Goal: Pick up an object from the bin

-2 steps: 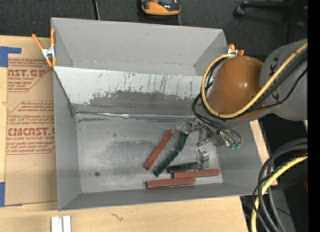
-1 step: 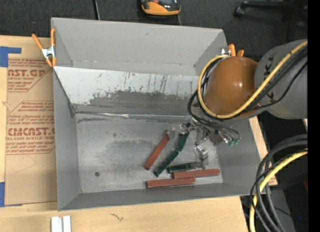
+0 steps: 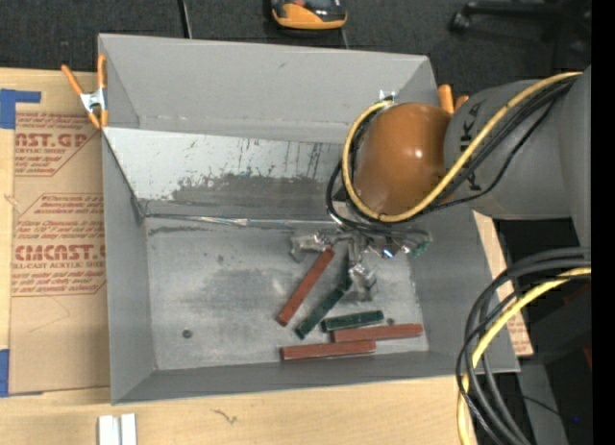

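Grey metal bin [image 3: 192, 270] floor: claw [image 3: 360, 268] sits low, a dark green stick [image 3: 322, 311] directly beneath, a red-brown stick [image 3: 303, 291] just beside. Claw opening cannot be told. Nothing is lifted yet.

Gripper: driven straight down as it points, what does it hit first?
Probably the upper end of the dark green stick, right under the gripper; the red-brown stick lies just beside it. Depth is unclear.
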You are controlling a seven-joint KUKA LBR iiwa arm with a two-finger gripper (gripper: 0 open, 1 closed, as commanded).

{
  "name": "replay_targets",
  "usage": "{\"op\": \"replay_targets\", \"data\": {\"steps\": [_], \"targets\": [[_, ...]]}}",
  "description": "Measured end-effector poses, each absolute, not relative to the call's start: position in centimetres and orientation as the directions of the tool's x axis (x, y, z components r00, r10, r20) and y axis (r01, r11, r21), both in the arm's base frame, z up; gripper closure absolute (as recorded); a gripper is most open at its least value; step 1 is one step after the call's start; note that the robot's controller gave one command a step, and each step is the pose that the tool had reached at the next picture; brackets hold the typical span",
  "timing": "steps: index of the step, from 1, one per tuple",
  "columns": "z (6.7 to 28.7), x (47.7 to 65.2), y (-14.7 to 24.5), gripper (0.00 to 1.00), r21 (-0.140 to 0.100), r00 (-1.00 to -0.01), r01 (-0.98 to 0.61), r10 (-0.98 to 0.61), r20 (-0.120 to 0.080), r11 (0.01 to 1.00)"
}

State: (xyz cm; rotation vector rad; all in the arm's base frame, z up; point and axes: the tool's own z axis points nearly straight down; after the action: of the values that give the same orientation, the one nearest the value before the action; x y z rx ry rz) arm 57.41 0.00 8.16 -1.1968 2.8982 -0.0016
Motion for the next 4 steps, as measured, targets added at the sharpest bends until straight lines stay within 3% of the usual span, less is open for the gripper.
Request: {"op": "replay_targets", "data": {"steps": [1,4], "targets": [[6.6,57.96,0.02,1.0,-0.008,-0.746,-0.666,-0.666,-0.015,0.746],[7.47,57.21,-0.07,1.0,0.001,-0.753,-0.659,-0.659,-0.002,0.753]]}}
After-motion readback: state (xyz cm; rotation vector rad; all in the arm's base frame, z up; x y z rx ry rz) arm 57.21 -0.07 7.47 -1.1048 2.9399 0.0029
